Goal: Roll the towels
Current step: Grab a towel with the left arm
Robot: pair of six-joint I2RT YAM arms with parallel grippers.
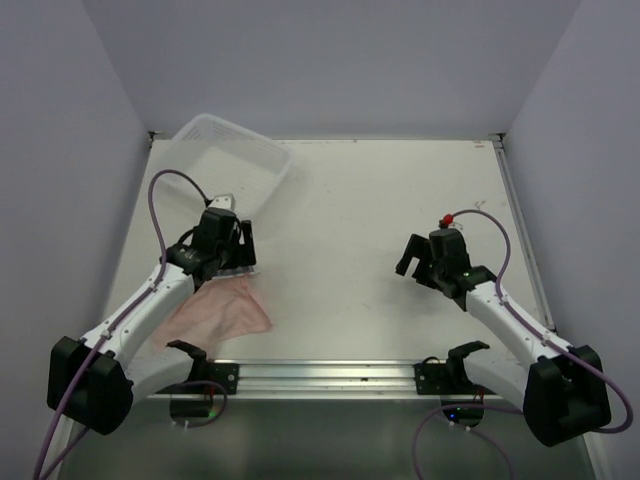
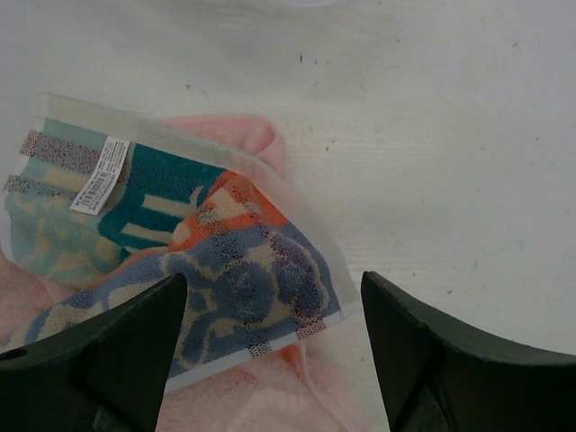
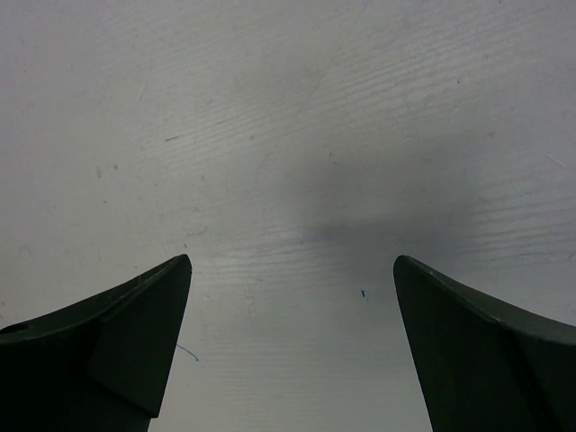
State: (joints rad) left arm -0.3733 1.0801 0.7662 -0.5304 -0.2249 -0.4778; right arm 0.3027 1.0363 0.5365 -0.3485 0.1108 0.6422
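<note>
Found left claw (image 2: 273,292) apart above white-and-teal printed cloth towel (image 2: 162,225), lying atop plain pale pink cloth towel (image 1: 225,315) toward counter's (image 1: 400,200) near-left corner. Found right claw (image 1: 420,262) apart, empty. Advise pinching printed edge alone, rolling evenly.

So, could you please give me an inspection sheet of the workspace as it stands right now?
Surface: white table, scuffed, with a few small marks.
Job's things: pale pink soft towel spread out near the left arm, not rolled; white, teal and orange printed towel lying on top of it, not rolled.
Clutter: white mesh plastic basket at the far left corner.
Claws: left claw open over the printed towel; right claw open over bare table, holding nothing.
Cables: purple cables looped beside both arms.
Surroundings: plain pale walls on three sides; metal rail along the near edge.
</note>
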